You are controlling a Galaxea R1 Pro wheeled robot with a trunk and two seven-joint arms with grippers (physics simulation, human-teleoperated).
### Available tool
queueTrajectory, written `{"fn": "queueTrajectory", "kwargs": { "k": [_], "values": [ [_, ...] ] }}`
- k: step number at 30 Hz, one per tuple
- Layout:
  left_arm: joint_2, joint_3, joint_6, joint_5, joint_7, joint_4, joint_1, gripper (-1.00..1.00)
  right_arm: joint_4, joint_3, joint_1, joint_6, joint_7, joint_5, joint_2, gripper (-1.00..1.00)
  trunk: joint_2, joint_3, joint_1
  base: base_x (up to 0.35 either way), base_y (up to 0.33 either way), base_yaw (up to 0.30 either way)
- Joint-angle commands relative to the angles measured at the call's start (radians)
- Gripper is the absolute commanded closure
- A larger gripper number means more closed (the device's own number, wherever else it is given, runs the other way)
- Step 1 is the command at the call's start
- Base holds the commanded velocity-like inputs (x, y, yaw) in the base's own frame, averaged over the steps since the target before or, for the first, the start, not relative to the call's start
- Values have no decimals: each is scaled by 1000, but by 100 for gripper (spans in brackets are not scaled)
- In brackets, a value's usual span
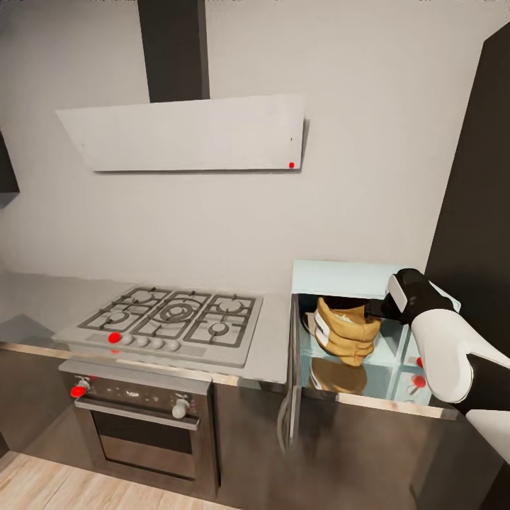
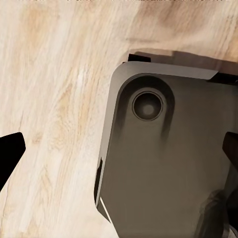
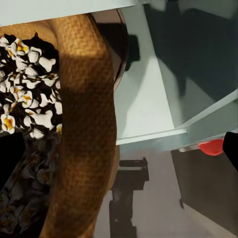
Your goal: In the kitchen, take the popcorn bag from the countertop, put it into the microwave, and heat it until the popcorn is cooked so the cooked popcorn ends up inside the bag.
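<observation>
The pale blue microwave (image 1: 333,273) stands on the grey countertop (image 1: 273,347), right of the hob, with its door (image 1: 292,375) swung open to the left. Inside its cavity the tan burlap popcorn bag (image 1: 346,336) leans, white label facing left. My right gripper (image 1: 370,309) reaches into the cavity at the bag's rim. In the right wrist view its fingers are spread wide, open, with the bag's rolled rim (image 3: 87,124) between them and white puffed popcorn (image 3: 25,74) inside the bag. My left gripper (image 2: 119,148) hangs open over the floor and my dark base.
A gas hob (image 1: 173,315) with grates sits left of the microwave, over a built-in steel oven (image 1: 142,418). A white hood (image 1: 191,134) hangs above. A tall dark cabinet (image 1: 482,177) borders the microwave on the right. Light wooden floor (image 1: 57,489) lies below.
</observation>
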Motion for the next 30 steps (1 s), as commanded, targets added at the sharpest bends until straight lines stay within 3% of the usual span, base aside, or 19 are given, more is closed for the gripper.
{"fn": "queueTrajectory", "kwargs": {
  "k": [1, 30],
  "values": [
    [0, 3, 1, 1, 1, -2, 0, -100, -1, -8, -1, 3, 1, 7, 1, -100, -1, 0, 0, 0, 0, 0],
    [0, 3, 0, 1, 1, -2, 0, -100, -1, -11, -1, 1, 2, 4, 1, -100, -1, 47, 0, 0, 0, 0]
  ]
}}
